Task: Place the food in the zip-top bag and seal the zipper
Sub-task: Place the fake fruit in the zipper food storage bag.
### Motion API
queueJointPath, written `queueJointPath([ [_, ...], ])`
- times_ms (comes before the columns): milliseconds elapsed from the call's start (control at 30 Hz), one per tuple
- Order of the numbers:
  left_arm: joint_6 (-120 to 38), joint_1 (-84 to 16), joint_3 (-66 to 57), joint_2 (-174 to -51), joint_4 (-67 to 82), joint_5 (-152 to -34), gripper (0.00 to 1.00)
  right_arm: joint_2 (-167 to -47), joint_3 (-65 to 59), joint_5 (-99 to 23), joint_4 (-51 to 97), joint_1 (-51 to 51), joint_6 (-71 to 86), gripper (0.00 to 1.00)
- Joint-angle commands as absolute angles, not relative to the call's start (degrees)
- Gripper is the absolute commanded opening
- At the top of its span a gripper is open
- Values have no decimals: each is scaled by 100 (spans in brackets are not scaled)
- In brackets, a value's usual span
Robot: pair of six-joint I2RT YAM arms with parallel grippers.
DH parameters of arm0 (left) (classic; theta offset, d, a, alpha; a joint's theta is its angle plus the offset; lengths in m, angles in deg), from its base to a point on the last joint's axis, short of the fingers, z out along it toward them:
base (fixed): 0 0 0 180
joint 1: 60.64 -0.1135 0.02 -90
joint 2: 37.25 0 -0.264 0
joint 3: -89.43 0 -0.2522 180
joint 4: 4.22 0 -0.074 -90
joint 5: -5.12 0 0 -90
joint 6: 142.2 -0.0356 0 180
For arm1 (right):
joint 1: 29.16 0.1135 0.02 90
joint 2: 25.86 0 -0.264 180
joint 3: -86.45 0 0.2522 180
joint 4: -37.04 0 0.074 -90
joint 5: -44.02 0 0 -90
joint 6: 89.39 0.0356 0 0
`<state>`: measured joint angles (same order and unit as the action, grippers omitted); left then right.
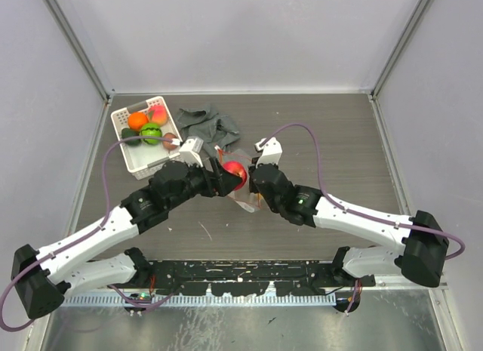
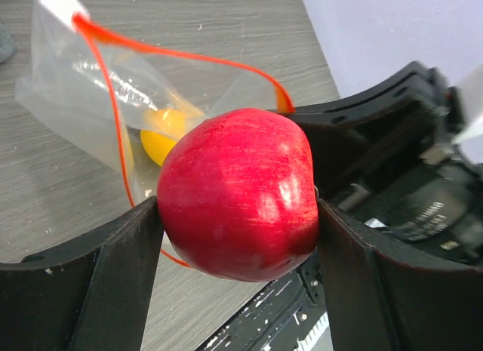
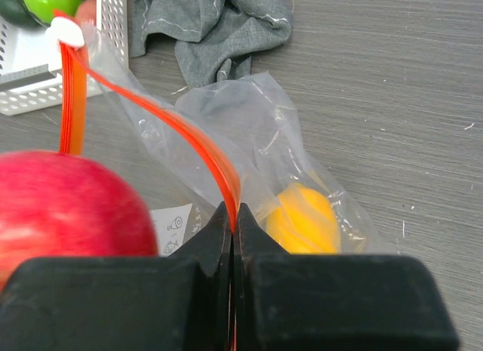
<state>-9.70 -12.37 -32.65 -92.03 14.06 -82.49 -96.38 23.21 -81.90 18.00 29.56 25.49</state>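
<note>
My left gripper [image 2: 238,207] is shut on a red apple [image 2: 238,192], held just above the open mouth of the clear zip-top bag [image 2: 83,102]; the apple also shows in the top view [image 1: 235,170]. My right gripper [image 3: 233,224] is shut on the bag's red-orange zipper strip [image 3: 204,151] and holds the mouth up. A yellow fruit [image 3: 302,219] lies inside the bag. The other food sits in the white basket [image 1: 130,159]: an orange fruit [image 1: 137,121], a pink one [image 1: 158,113], a bright green one [image 1: 151,133], a dark green one [image 1: 130,136] and a brown one [image 1: 170,140].
A crumpled grey cloth [image 1: 207,123] lies just behind the bag, beside the basket. Grey walls close in the table at the back and both sides.
</note>
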Motion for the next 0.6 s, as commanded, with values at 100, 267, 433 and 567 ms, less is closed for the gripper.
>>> queueJointPath([
  [100, -1134, -960, -3251, -9469, 1075, -7390, 35, -9263, 2396, -8124, 2305, 2984, 2776, 1],
  [267, -1377, -765, -3075, -9644, 1471, -6788, 39, -9239, 2412, -7983, 2366, 2986, 2771, 0],
  [433, -1581, -579, -2778, -9948, 1899, -6419, 43, -9231, 2479, -7860, 2497, 2985, 2842, 1],
  [567, -1624, -443, -2713, -10133, 1936, -6215, 48, -9187, 2555, -7805, 2622, 2985, 2895, 0],
])
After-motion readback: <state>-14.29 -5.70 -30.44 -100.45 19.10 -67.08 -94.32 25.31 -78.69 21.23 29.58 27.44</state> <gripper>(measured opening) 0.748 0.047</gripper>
